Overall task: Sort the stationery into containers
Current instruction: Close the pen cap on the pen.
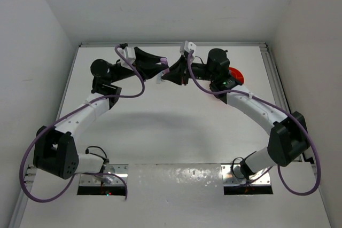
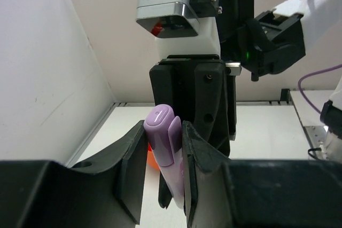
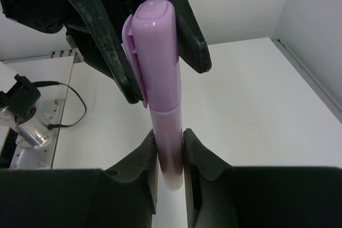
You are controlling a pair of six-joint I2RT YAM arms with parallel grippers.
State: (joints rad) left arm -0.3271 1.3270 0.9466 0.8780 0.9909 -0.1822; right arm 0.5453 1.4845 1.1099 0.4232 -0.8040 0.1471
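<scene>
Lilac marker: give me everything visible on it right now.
The lilac marker looks like glossy plastic, with a rounded cap that has a side clip, and a paler barrel below it. It is capped and held above the table, between the two arms. The right gripper is shut on the barrel near its end, and the left gripper clamps the cap. Nothing else touches it. No print or label shows.

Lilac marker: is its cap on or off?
On. The cap sits flush on the marker body, no gap at the seam. The left gripper clamps the cap, the right gripper the body.
</scene>
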